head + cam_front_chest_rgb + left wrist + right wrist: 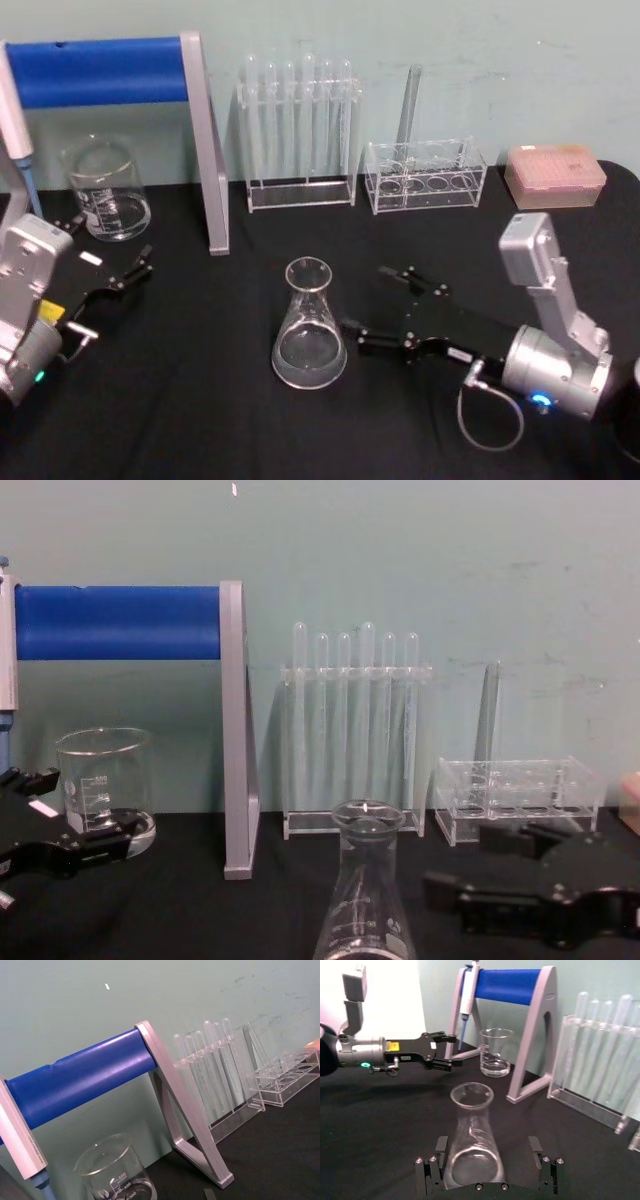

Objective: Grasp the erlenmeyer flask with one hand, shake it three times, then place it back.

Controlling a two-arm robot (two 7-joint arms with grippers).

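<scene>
The erlenmeyer flask stands upright on the black table, straight ahead of the right gripper, whose two fingers are spread wide, one on each side of the flask's broad base. In the right wrist view the fingers flank the glass without pressing it; the head view suggests the tips reach only the near side of the base, so the right gripper looks not yet fully around the flask. The step in hand appears to be the final approach before the grasp.

To do it well, the gripper should go a little farther forward so the fingers pass the widest part of the cone, and should probably close higher, where the wall narrows toward the neck, since a squeeze on the sloping base could let the glass slip upward or tip. Closing gently and evenly matters; glass is slick and hard. The lift before shaking needs to clear the table.

Beyond the flask from this gripper stand a beaker, a blue-barred stand and a rack of test tubes; shaking should stay away from them. The left gripper is held open above the table's left side, near the beaker, idle.
</scene>
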